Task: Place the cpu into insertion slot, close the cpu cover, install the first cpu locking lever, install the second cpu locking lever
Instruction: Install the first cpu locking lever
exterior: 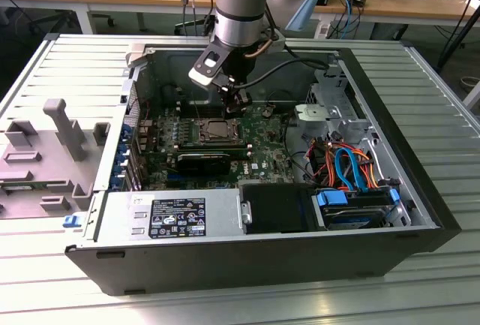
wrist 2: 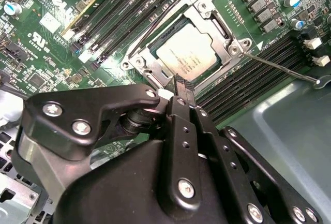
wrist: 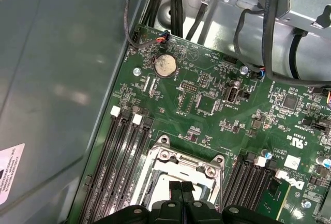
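Observation:
The cpu (wrist 2: 187, 58) lies flat in the insertion slot (exterior: 217, 130) on the green motherboard, its dull silver top showing. The cpu cover (wrist 2: 227, 39), a silver frame, lies down around it in both wrist views. A thin locking lever (wrist 2: 282, 69) sticks out sideways from one corner of the socket. Another wire lever (wrist 2: 158, 21) runs along the opposite side. My gripper (wrist 2: 181, 83) hangs just above the socket's edge with its black fingers pressed together and nothing between them. The gripper (wrist: 181, 187) is over the cover (wrist: 181, 163), and in the exterior view the gripper (exterior: 238, 106) is right behind the socket.
Black memory slots (wrist 2: 243, 87) flank the socket on both sides. A black block (exterior: 206, 162) sits in front of the socket, with the power supply (exterior: 172, 216) in front of that. Orange and blue cables (exterior: 346, 164) and a drive bay (exterior: 356, 209) fill the exterior view's right. The case walls (exterior: 112, 152) enclose the board.

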